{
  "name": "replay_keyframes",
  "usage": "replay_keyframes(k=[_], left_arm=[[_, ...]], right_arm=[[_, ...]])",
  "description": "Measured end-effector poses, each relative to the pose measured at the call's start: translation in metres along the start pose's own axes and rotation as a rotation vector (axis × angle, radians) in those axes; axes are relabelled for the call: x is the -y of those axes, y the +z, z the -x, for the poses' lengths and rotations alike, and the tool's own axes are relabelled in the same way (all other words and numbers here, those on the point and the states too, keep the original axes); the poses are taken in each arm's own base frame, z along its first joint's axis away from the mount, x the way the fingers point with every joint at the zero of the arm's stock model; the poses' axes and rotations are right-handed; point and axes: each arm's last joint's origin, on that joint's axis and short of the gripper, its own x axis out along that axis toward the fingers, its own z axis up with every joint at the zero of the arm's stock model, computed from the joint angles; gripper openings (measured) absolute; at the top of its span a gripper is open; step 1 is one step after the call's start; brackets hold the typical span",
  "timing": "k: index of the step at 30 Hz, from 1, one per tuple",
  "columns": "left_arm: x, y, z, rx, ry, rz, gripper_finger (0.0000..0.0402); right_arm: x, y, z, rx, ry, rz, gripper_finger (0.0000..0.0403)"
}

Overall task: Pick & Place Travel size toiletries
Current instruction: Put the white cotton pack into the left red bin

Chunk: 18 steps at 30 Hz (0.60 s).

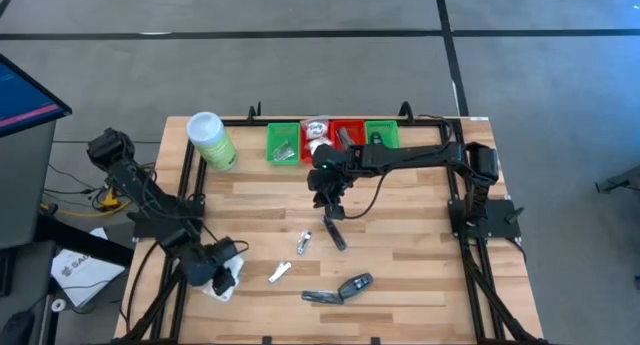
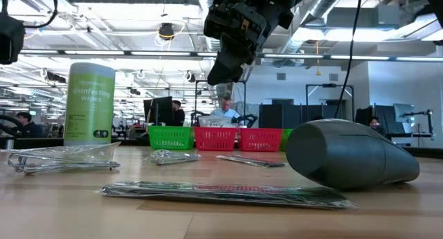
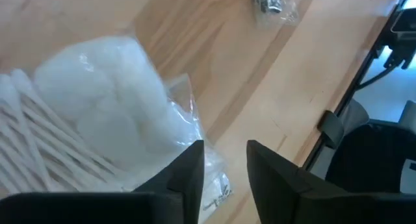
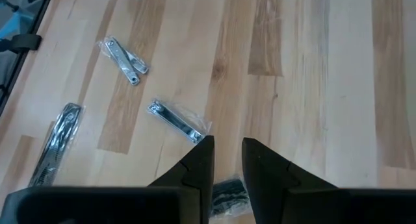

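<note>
While the right gripper [image 1: 330, 197] hangs just off the tray row at the far edge, high view shows bare wood around it, left gripper [image 1: 222, 270] opening at the near-left corner over a white packet [image 1: 226, 282]. A dark comb packet [image 1: 334, 232] lies right below the right claw toward the near edge; two nail clippers [image 1: 303, 243] and a grey oblong case [image 1: 355, 285] sit farther out. Low view: right claw [image 2: 223, 71] hangs well above the tabletop. Left wrist: fingers [image 3: 188, 172] narrowly apart, cotton-swab bag [image 3: 97, 139] beside them. Right wrist: fingers [image 4: 200, 160] slightly apart, empty, dark packet [image 4: 227, 197] directly under them.
</note>
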Motion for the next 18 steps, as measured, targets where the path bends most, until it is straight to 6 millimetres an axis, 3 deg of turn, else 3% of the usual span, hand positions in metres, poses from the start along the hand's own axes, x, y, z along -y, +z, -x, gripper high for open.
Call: replay_keyframes(k=[10, 18], left_arm=[[-0.001, 0.013, -0.002, 0.019, 0.015, 0.017, 0.014], [-0.003, 0.026, -0.003, -0.019, 0.029, 0.038, 0.0136]], right_arm=[[0.0, 0.0, 0.0, 0.005, 0.0, 0.012, 0.0072], [0.0, 0.001, 0.0, 0.01, 0.001, 0.023, 0.0072]])
